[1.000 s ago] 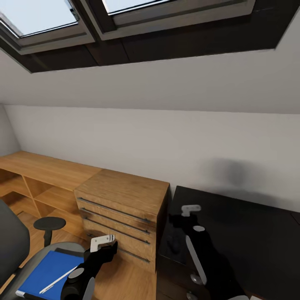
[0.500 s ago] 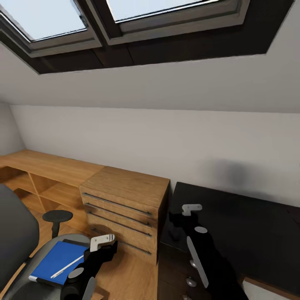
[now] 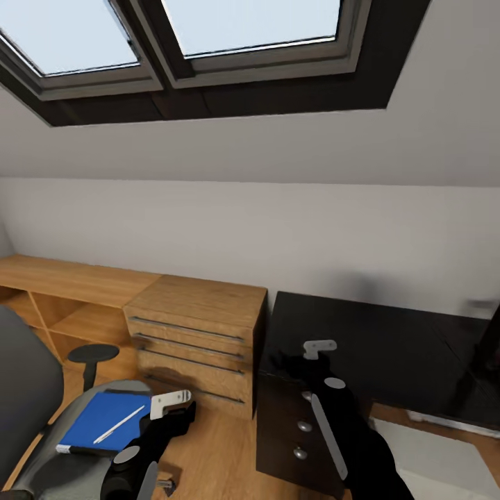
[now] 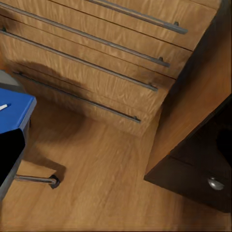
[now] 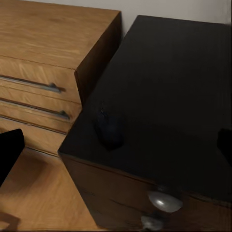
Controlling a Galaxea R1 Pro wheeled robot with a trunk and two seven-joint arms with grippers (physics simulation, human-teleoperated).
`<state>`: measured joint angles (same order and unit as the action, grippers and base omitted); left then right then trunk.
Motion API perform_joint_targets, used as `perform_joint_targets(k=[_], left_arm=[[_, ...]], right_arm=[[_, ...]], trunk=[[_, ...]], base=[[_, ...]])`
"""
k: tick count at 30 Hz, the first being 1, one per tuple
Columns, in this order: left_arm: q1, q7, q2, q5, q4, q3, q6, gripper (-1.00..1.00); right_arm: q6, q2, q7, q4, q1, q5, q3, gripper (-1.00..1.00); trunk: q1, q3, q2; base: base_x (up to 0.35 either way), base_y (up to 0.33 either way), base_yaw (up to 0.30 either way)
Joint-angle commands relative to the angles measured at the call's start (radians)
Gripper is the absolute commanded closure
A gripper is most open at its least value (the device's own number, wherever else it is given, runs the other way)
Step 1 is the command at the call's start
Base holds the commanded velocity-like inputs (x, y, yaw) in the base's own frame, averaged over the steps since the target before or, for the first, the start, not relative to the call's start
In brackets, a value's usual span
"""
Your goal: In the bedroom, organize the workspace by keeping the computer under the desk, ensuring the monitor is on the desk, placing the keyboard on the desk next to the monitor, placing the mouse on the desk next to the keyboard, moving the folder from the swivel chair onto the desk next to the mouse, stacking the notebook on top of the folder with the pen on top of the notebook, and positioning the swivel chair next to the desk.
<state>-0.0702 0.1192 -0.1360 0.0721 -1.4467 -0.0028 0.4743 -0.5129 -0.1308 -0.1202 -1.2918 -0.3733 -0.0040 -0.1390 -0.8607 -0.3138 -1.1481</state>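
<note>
A: Item one, room?
B: Attic bedroom. Grey sloped wall, dark-framed skylight [image 3: 208, 48] overhead, wood floor [image 3: 215, 458].

A: Furniture?
B: Desk [image 3: 375, 347], black top, against the far wall, toward the right in the head view. Dark drawers at its near left end, round silver knobs [image 3: 304, 426]. Wood chest [image 3: 198, 333] with long steel handles, just beside the desk's left end. Low wood shelf [image 3: 62, 281] running on leftward from the chest.

A: Chair?
B: Chair [image 3: 48, 444], grey, lower left of the head view, in front of the shelf and apart from the desk. One black armrest [image 3: 92, 353] stands up on its far side.

A: On the seat?
B: Folder [image 3: 94, 423], blue, lying flat. Pen [image 3: 119, 424], white, lying diagonally on top of the folder. A blue corner of the folder also shows in the left wrist view.

A: Desk contents?
B: One small dark rounded thing near the desk's left front corner in the right wrist view, probably the mouse [image 5: 108, 128]. A dark upright shape at the head view's far right edge, too cut off to name.

A: Grippers?
B: Left gripper [image 3: 170, 403], raised over the floor between chair and chest, carrying nothing; whether its fingers are spread, cannot tell. Right gripper [image 3: 318, 348], raised over the desk's left end, carrying nothing; spread likewise not readable.
</note>
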Motion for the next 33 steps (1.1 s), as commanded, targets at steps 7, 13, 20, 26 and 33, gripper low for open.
perform_joint_targets(k=[7,13,20,26,33], left_arm=[[0.000,0.007,0.000,0.007,-0.001,0.000,0.007,-1.00],[0.000,0.007,0.000,0.005,-0.001,-0.002,0.006,-1.00],[0.000,0.007,0.000,0.006,-0.001,0.000,0.005,-1.00],[0.000,0.007,0.001,0.006,-0.001,0.000,0.006,-1.00],[0.000,0.007,0.001,0.007,-0.001,0.000,0.007,-1.00]], right_arm=[[-0.006,-0.001,-0.006,0.001,-0.001,-0.001,-0.002,-1.00],[-0.006,-0.001,-0.006,0.002,-0.001,-0.001,-0.002,-1.00],[-0.006,-0.001,-0.006,0.003,-0.001,-0.003,-0.002,-1.00],[-0.006,-0.001,-0.007,0.003,-0.001,-0.004,-0.003,-1.00],[-0.006,-0.001,-0.007,0.003,-0.001,-0.004,-0.002,-1.00]], trunk=[[0.001,-0.001,-0.001],[0.001,-0.001,-0.001],[0.001,-0.001,-0.001],[0.001,-0.001,-0.001],[0.001,-0.001,-0.001]], base=[[-0.298,-0.056,-0.286],[-0.225,-0.241,-0.290],[-0.119,-0.221,-0.261],[-0.189,-0.038,-0.083],[-0.059,-0.003,-0.006]])
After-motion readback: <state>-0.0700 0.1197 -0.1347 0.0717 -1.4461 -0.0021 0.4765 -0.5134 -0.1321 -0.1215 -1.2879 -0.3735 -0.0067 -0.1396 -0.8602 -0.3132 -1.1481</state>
